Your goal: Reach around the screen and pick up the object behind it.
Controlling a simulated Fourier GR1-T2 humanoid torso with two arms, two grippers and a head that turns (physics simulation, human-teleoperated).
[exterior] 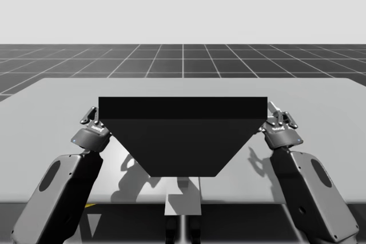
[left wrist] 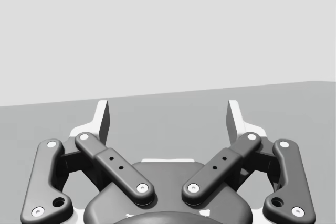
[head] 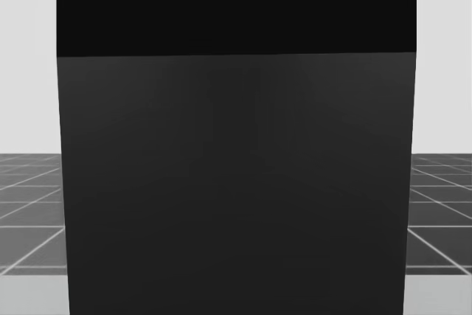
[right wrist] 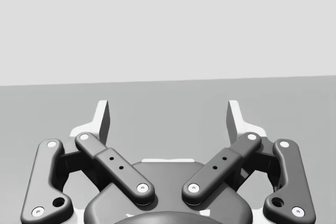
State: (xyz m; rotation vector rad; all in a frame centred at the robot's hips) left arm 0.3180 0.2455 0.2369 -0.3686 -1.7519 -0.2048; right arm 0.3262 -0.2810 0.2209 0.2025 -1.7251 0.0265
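I sit at the pale grey flat table (exterior: 57, 101) with the tall, dark charcoal flat screen (exterior: 183, 135) standing upright in the middle of it, straight in front of me. In the head view the screen (head: 236, 182) takes up nearly the whole width. Its upper band is darker than the rest, and strips of the black gridded floor (head: 29, 204) show past either side.

From the high view, my left arm (exterior: 57, 198) comes up on the left side of the screen and my right arm (exterior: 314, 192) on the right. My left pincer (exterior: 90, 115) sits just beside the screen's left edge, near its upper corner as seen from above. My right pincer (exterior: 277, 112) sits just beside the right edge at about the same height. I cannot tell whether either pincer touches the screen.

In the left wrist view, my left pincer (left wrist: 168, 119) is released. Its two pale fingertips (left wrist: 102, 119) stand wide apart, and the grey tabletop shows through the gap and stretches ahead. In the right wrist view, my right pincer (right wrist: 168, 119) is released in the same way, with its fingertips (right wrist: 234, 119) spread and the flat grey table surface ahead of them.

The object I am to pick up is hidden by the screen, so I cannot tell where it lies relative to either pincer. Both pincers are level with the screen's sides.
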